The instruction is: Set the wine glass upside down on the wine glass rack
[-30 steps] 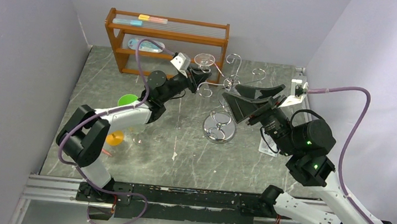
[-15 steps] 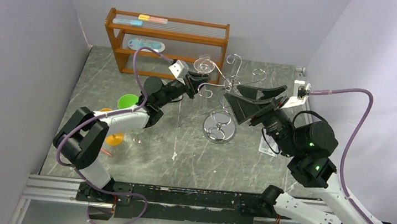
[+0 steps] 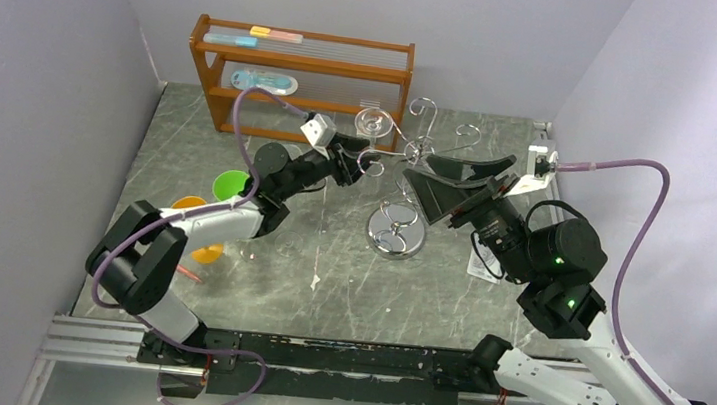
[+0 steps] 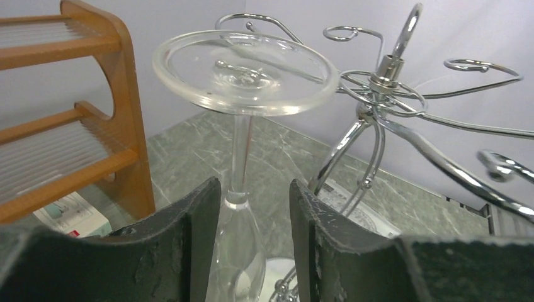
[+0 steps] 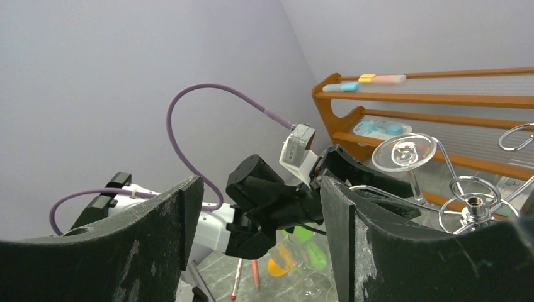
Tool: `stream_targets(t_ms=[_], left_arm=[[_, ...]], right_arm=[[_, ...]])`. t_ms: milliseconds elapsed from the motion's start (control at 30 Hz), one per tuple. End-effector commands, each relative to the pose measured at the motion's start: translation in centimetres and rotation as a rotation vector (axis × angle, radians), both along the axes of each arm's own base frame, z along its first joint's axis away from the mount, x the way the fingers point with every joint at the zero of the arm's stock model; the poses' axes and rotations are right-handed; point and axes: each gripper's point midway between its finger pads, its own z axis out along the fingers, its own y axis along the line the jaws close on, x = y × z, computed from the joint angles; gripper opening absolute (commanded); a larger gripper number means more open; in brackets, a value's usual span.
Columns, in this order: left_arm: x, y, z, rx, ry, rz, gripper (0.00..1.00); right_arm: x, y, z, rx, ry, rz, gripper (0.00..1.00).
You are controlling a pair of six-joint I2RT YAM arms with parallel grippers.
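The wine glass (image 3: 373,121) is upside down, foot on top, at a curled arm of the chrome wine glass rack (image 3: 418,149). In the left wrist view the foot (image 4: 245,72) sits level with a wire arm showing through it, beside the rack's post (image 4: 384,75). My left gripper (image 3: 358,148) is open. Its fingers (image 4: 201,220) flank the stem and bowl, with a gap on the right side. My right gripper (image 3: 419,166) is wide open and empty, raised to the right of the rack and facing the glass (image 5: 404,151).
A brown wooden shelf unit (image 3: 298,66) stands behind the rack. The rack's round mirrored base (image 3: 396,235) is mid-table. A green cup (image 3: 228,186), an orange cup (image 3: 207,247) and a red pen (image 3: 191,272) lie at the left. A white card (image 3: 482,261) lies right of the base.
My left arm has drawn back a little to the left and its wrist has dropped. The glass has stayed at the rack arm. The right arm has barely moved.
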Motion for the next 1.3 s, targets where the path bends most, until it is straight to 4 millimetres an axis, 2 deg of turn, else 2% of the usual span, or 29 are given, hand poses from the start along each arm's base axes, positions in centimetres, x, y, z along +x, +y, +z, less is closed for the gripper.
stream_targets(t_ms=[0,67,267,300,367,500,567,667,933,1033,1133,1267], left_arm=[[-1.4,1.2,1.4,-0.024,0.004,0.020,0.50],[-1.9,2.3,1.7,-0.035,0.030,0.057,0.51],[-1.7,5.0,-0.5,0.014,0.312,0.202,0.55],[-2.0,5.8,-1.3,0.043,0.357,0.232,0.55],[-2.4,7.5,-1.6,0.066,0.406,0.304,0.57],[-2.9,11.3,-1.8,0.168,0.508,0.478,0.61],[-3.7,12.4,-1.6,0.229,0.543,0.509,0.63],[-5.3,12.8,-1.3,0.321,0.581,0.471,0.65],[-10.0,14.0,-2.7,0.549,0.707,0.350,0.50],[-11.2,14.8,-3.4,0.609,0.737,0.336,0.53],[-11.8,14.7,-4.1,0.641,0.740,0.302,0.54],[-11.5,14.9,-5.9,0.692,0.766,0.313,0.45]], right_arm=[[0.1,-0.5,-0.2,0.006,0.009,-0.022,0.72],[0.2,-0.7,-0.2,0.009,0.013,-0.031,0.72],[0.9,-0.8,-1.6,-0.011,0.056,-0.062,0.72],[1.0,-0.8,-2.0,-0.019,0.068,-0.068,0.72],[1.1,-0.9,-2.3,-0.022,0.081,-0.077,0.72],[1.3,-1.3,-2.6,-0.015,0.102,-0.094,0.72],[1.3,-1.6,-2.5,-0.005,0.108,-0.105,0.72],[1.1,-1.9,-2.3,0.011,0.106,-0.106,0.72],[1.3,-1.8,-2.5,0.010,0.122,-0.108,0.72],[1.5,-1.7,-2.7,0.009,0.129,-0.113,0.72],[1.6,-1.5,-3.0,0.010,0.138,-0.109,0.72],[1.5,-1.4,-3.2,0.007,0.143,-0.104,0.72]])
